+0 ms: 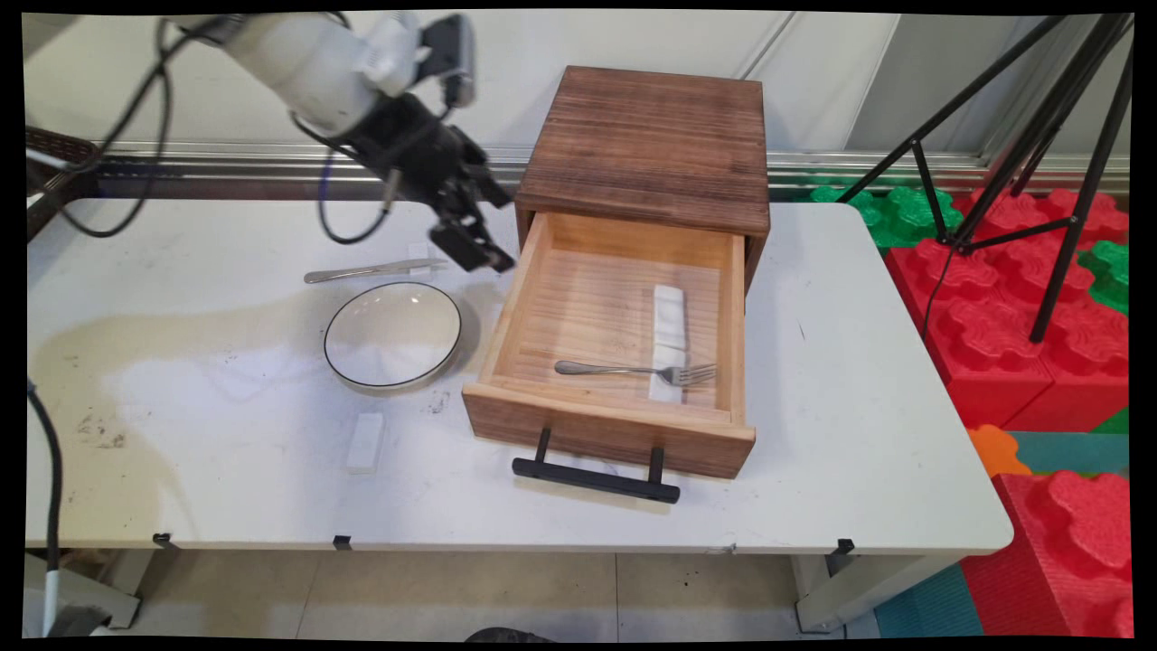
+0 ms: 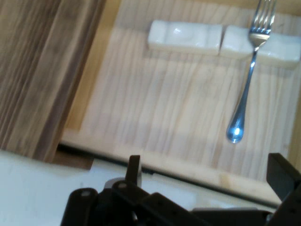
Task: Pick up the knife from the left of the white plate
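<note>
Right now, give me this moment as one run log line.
gripper: open, empty, beside drawer's left wall | drawer: pulled out | fork: in drawer, tines on white rest | bowl, knife: on table

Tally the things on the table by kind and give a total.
Wooden drawer box: 1
White rests: 4
Fork: 1
Knife: 1
Bowl: 1
Total: 8
</note>
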You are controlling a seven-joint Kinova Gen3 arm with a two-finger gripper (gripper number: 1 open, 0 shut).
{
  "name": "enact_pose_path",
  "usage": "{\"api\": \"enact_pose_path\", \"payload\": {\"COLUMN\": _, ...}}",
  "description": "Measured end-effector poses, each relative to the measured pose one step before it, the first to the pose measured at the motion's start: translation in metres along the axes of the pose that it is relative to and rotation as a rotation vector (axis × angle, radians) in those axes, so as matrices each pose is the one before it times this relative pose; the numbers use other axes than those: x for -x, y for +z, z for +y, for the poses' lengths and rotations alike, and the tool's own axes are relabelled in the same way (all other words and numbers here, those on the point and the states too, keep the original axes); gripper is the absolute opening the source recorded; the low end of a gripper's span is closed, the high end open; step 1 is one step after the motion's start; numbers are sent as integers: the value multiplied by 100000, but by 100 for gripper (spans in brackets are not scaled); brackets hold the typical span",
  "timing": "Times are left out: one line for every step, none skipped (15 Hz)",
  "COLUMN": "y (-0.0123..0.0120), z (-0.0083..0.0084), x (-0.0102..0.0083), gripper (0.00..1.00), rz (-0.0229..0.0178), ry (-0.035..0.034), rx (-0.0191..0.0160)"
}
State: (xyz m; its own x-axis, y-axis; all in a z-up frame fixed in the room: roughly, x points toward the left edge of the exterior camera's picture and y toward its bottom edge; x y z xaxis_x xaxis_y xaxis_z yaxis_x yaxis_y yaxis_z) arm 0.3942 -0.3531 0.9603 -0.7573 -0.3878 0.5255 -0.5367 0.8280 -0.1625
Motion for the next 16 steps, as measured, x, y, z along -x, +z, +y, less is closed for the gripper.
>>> {"api": "enact_pose_path", "payload": {"y": -853, "z": -84, "x": 790, "gripper": 100, "rz": -868, "ry": -2186, "rx": -1521}}
{"api": "enact_pose_path", "payload": {"y": -657, "z": -94, "x": 648, "gripper": 100, "rz": -742, "ry": -1803, "rx": -1252}}
{"api": "enact_pose_path", "payload": {"y": -731, "z": -190, "x": 850, "gripper": 100, "rz": -1157, "ry": -2192, "rx": -1686}}
{"api": "enact_pose_path", "payload": {"y": -481, "z": -199, "x": 631, "gripper": 100, "rz": -924, "ry": -1500, "rx": -1351}}
{"api": "enact_pose_path", "payload": {"y": -341, "z": -258, "x": 517, "gripper": 100, "rz": -876, "ry": -1153, "rx": -1309}}
{"api": "enact_pose_path", "payload": {"y": -280, "z": -399, "x": 513, "gripper": 100, "rz": -1005, "ry": -1033, "rx": -1627}}
{"api": "enact_pose_path", "payload": {"y": -149, "z": -464, "x": 415, "gripper": 100, "rz": -1101, "ry": -699, "rx": -1631}}
{"api": "enact_pose_path", "payload": {"y": -5, "z": -467, "x": 287, "gripper": 100, "rz": -1148, "ry": -425, "rx": -1428}}
{"api": "enact_pose_path", "payload": {"y": 114, "z": -616, "x": 222, "gripper": 100, "rz": -1421, "ry": -137, "rx": -1831}}
{"api": "enact_pose_path", "payload": {"y": 194, "z": -653, "x": 226, "gripper": 100, "rz": -1483, "ry": -121, "rx": -1832}}
{"api": "enact_pose_path", "payload": {"y": 283, "z": -615, "x": 126, "gripper": 100, "rz": -1334, "ry": 17, "rx": -1465}}
{"api": "enact_pose_path", "payload": {"y": 431, "z": -753, "x": 107, "gripper": 100, "rz": -1716, "ry": 329, "rx": -1611}}
{"api": "enact_pose_path", "payload": {"y": 578, "z": -743, "x": 60, "gripper": 100, "rz": -2044, "ry": 402, "rx": -1155}}
{"api": "enact_pose_path", "payload": {"y": 512, "z": -605, "x": 94, "gripper": 100, "rz": -1875, "ry": 236, "rx": -864}}
{"api": "enact_pose_path", "payload": {"y": 757, "z": -813, "x": 127, "gripper": 100, "rz": -2476, "ry": 345, "rx": -1059}}
{"api": "enact_pose_path", "payload": {"y": 681, "z": -620, "x": 101, "gripper": 100, "rz": -1953, "ry": 304, "rx": -593}}
